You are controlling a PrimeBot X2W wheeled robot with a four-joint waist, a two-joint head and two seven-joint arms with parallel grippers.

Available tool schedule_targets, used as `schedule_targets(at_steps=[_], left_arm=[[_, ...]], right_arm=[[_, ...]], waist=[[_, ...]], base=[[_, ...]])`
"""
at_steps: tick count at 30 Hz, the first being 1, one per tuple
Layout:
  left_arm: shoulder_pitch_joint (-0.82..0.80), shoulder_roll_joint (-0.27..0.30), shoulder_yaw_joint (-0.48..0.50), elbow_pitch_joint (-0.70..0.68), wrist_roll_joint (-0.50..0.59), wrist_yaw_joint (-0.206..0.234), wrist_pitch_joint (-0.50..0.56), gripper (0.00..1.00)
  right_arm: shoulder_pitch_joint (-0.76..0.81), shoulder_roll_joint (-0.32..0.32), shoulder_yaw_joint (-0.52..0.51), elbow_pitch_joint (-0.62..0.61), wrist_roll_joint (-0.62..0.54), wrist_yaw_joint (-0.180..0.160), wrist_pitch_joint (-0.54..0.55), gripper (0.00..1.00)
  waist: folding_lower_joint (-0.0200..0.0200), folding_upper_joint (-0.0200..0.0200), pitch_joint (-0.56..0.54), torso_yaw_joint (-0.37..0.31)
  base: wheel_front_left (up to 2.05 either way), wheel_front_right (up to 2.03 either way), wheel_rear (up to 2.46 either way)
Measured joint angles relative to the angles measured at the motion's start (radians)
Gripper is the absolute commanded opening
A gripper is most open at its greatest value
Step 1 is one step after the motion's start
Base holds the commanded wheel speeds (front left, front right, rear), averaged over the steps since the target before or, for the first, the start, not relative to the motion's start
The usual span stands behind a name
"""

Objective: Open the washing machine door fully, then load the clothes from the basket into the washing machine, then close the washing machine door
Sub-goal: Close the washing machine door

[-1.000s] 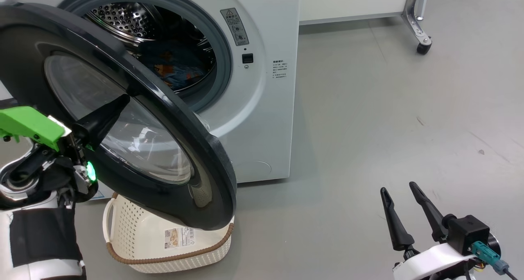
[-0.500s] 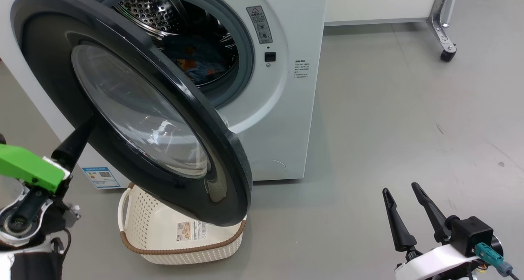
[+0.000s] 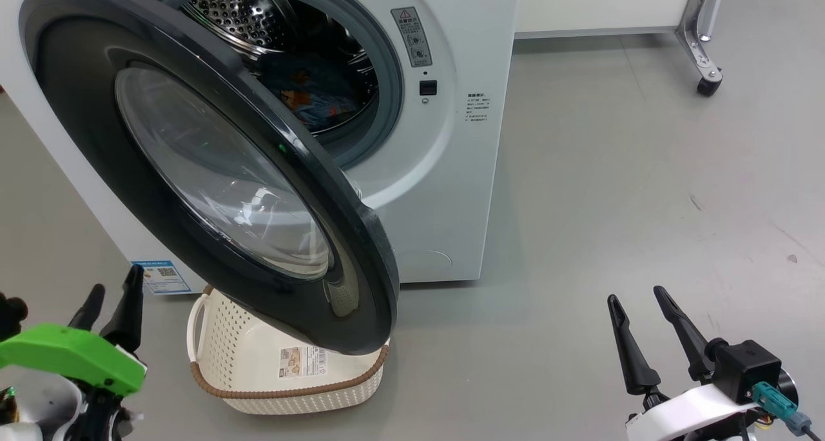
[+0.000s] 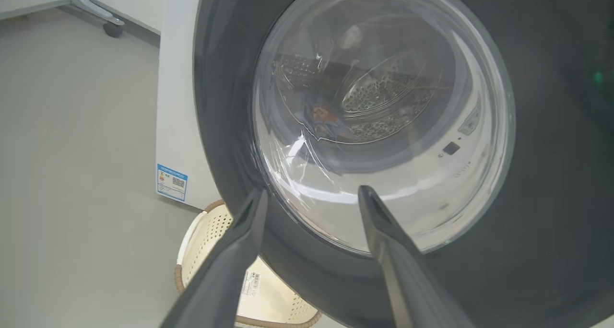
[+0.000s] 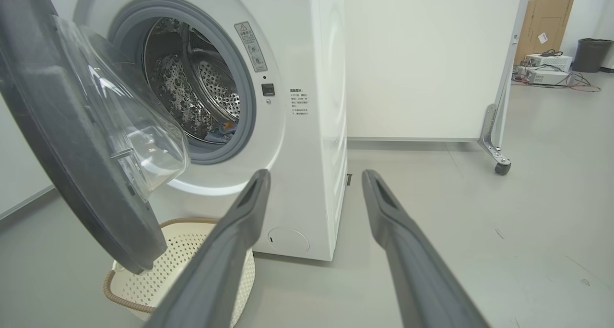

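Washing machine door point(image 3: 213, 170) is hanging roughly half open, hinged on its left side. Its free edge is swinging out over the basket point(image 3: 238, 357), which is sitting on the floor at the foot of the washing machine point(image 3: 451, 170).

Clothes point(image 3: 316, 99): blue printed fabric is lying low inside the drum. The part of the basket that is showing is looking empty, though the door is covering the rest. My reading is that loading is done and closing is the step in hand.

Left jaws are standing wide apart, fingers point(image 3: 131, 299) gripping nothing, low over the floor to the left of the basket. Right jaws are likewise spread wide and gripping nothing, fingers point(image 3: 624, 344) hovering well apart from the machine, out over the bare floor to its right.

Key relation: the door's outer face is lying ahead of and above my left jaws, and the left wrist view is looking almost squarely onto the glass bowl. The door is round, so it has no long axis, and what is mattering is its plane, angled out from the machine's front. The left arm is much the nearer and is on the pushing side, while the right is facing the inner side.

Count: one door, one machine, one basket, one bunch of clothes (number of pieces not resolvable), two sets of jaws.
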Motion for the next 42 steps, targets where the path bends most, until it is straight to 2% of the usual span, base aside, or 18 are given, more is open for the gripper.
schedule_targets(at_steps=[3,10,16,18,19,23,28,35,42], left_arm=[[0.038,0.029,-0.026,-0.015,0.08,0.0,-0.098,1.0],[0.119,0.044,-0.106,-0.002,0.224,0.0,-0.301,1.0],[0.178,0.057,-0.176,0.031,0.302,0.0,-0.424,1.0],[0.191,0.073,-0.198,0.037,0.339,0.0,-0.486,1.0],[0.194,0.085,-0.22,0.038,0.362,0.0,-0.55,1.0],[0.202,0.086,-0.22,0.065,0.41,-0.003,-0.624,1.0],[0.236,0.084,-0.209,0.12,0.462,-0.003,-0.618,1.0],[0.242,0.071,-0.2,0.156,0.496,0.011,-0.609,1.0],[0.239,0.039,-0.189,0.127,0.512,0.011,-0.605,1.0]], right_arm=[[0.0,-0.003,0.0,-0.001,0.0,0.0,0.0,1.0],[0.001,-0.008,0.0,-0.001,0.0,0.0,0.0,1.0],[0.003,-0.007,0.005,-0.001,-0.001,0.0,0.0,1.0],[0.004,-0.006,0.005,-0.001,-0.001,0.0,0.0,1.0],[0.004,-0.004,0.004,-0.001,-0.001,0.0,0.0,1.0],[0.006,-0.002,0.002,-0.001,-0.001,0.0,0.0,1.0],[0.014,0.0,-0.004,-0.001,-0.009,0.0,0.0,1.0],[0.014,-0.016,-0.048,-0.008,-0.087,0.0,0.0,1.0],[0.014,-0.012,-0.073,-0.016,-0.13,-0.002,0.0,1.0]], waist=[[0.0,0.0,0.001,0.002],[0.0,0.0,0.002,0.009],[0.0,0.0,0.003,0.008],[0.0,0.0,0.003,0.006],[0.0,0.0,0.004,0.004],[0.0,0.0,0.004,0.002],[0.0,0.0,0.005,-0.002],[0.0,0.0,0.005,-0.003],[0.0,0.0,0.006,0.002]], base=[[0.0,0.0,0.0],[0.0,0.0,0.0],[0.0,0.0,0.0],[0.0,0.0,0.0],[0.0,0.0,0.0],[0.0,0.0,0.0],[0.0,0.0,0.0],[0.0,0.0,0.0],[0.0,0.0,0.0]])
